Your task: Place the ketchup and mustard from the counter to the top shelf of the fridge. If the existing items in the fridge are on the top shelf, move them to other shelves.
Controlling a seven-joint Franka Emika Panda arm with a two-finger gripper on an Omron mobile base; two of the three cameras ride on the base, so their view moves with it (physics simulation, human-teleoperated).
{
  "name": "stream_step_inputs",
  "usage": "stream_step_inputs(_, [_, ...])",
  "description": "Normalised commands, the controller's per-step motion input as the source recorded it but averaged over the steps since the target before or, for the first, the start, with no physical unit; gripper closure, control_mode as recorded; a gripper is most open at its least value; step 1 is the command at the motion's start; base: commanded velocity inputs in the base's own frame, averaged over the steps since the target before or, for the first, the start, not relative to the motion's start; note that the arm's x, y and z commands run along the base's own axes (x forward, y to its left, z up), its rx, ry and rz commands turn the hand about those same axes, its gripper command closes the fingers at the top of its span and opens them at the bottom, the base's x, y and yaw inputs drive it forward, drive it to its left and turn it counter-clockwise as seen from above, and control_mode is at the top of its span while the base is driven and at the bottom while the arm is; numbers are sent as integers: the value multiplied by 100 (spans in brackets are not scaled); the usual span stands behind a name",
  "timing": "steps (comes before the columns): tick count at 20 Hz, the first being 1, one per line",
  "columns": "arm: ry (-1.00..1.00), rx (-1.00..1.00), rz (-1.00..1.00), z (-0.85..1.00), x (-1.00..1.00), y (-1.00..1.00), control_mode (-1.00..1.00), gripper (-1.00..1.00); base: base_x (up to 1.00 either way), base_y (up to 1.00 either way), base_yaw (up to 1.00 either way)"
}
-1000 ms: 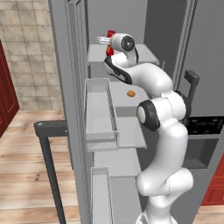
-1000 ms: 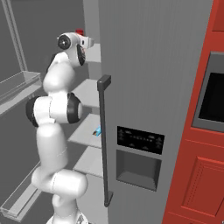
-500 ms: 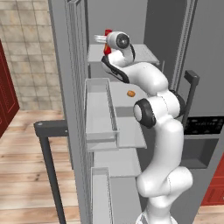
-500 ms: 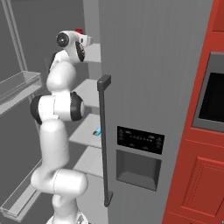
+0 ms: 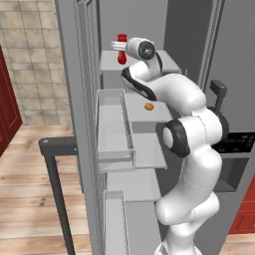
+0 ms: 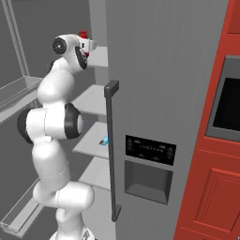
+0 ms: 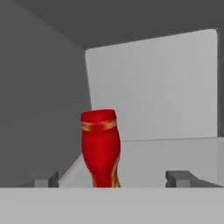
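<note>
The ketchup (image 7: 101, 148) is a mostly red squeeze bottle standing upright on the fridge's top shelf (image 7: 170, 153). My gripper (image 7: 113, 180) is open, with one fingertip (image 7: 46, 181) far to each side of the bottle and neither touching it. From the left base camera, the ketchup (image 5: 121, 50) stands at the left of the top shelf (image 5: 110, 63), with the gripper (image 5: 116, 46) at its neck. Its red cap (image 6: 83, 34) peeks over the hand (image 6: 90, 45). One shelf below lies an orange-brown lump (image 5: 149, 106). A light blue and white item (image 6: 103, 140) rests on a lower shelf. The mustard and the counter are out of view.
The open fridge door (image 5: 84, 124) with its see-through bin (image 5: 113, 130) stands left of the arm, and its dark bar handle (image 5: 56, 184) juts toward me. The closed fridge door (image 6: 154, 93), its handle (image 6: 111, 150) and red cabinets (image 6: 220, 164) are on the right.
The gripper has opened and let go of the ketchup, which now stands free on the top shelf. The arm has drawn back somewhat from the bottle.
</note>
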Motion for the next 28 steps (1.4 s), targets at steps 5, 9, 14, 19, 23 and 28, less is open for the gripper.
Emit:
stream_step_inputs(5, [-13,0,0,0,-100,-37,-100,-100,0,0,0])
stream_step_inputs(9, [-16,3,0,17,-100,-46,-100,-100,0,0,0])
stream_step_inputs(14, [-2,1,-1,51,-100,-44,-100,-100,0,0,0])
stream_step_inputs(19, [6,0,0,49,-100,-46,-100,-100,0,0,0])
stream_step_inputs(23, [15,0,0,30,-100,-42,-100,-100,0,0,0])
stream_step_inputs(28, [16,-3,0,1,-100,-47,-100,-100,0,0,0])
